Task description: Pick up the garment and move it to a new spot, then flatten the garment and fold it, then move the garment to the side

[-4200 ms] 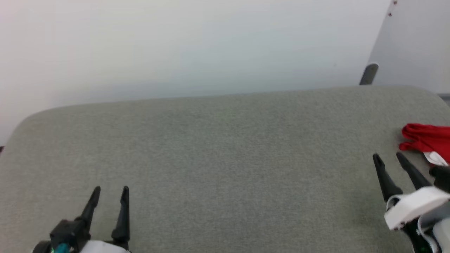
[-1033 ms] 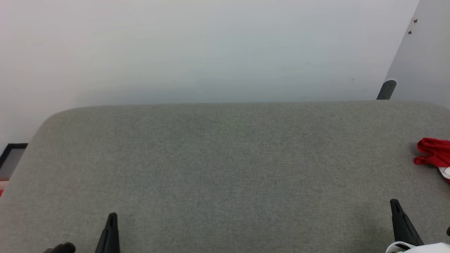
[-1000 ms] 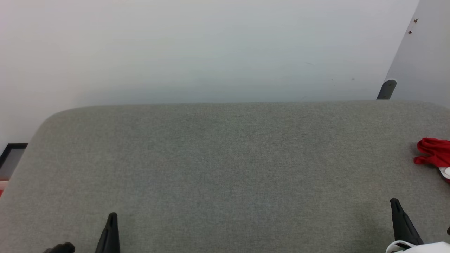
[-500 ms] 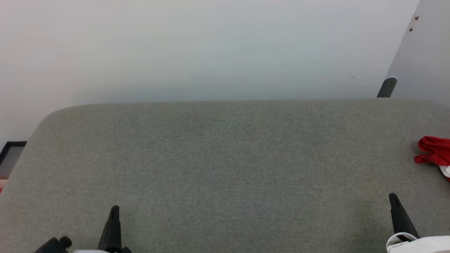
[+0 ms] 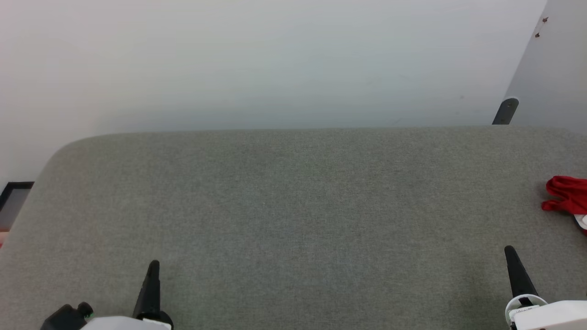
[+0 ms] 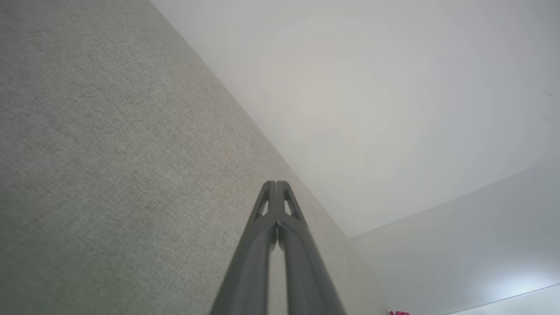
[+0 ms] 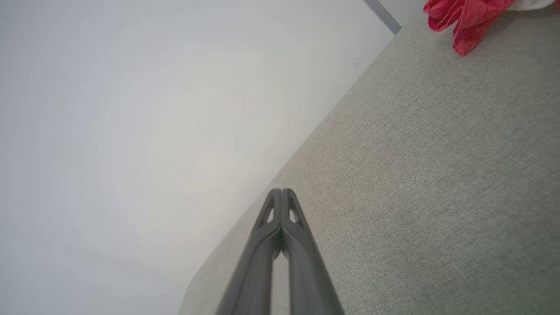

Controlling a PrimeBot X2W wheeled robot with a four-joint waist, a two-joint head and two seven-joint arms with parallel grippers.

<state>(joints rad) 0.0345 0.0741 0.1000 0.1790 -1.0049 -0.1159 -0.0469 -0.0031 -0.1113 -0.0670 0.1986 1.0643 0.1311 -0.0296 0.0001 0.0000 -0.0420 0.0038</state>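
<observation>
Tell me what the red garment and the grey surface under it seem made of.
Garment: soft cloth, probably a matte jersey knit; it bunches into loose rounded folds with no shine.
Grey surface: seemingly woven or felt-like upholstery fabric, matte; the right wrist view shows a fine heathered grain, and the rounded corners hint at padding.

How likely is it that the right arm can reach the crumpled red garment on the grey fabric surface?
Probably yes: the shut right gripper is near the crumpled red garment, bare grey fabric surface between them. It must open first.
</observation>
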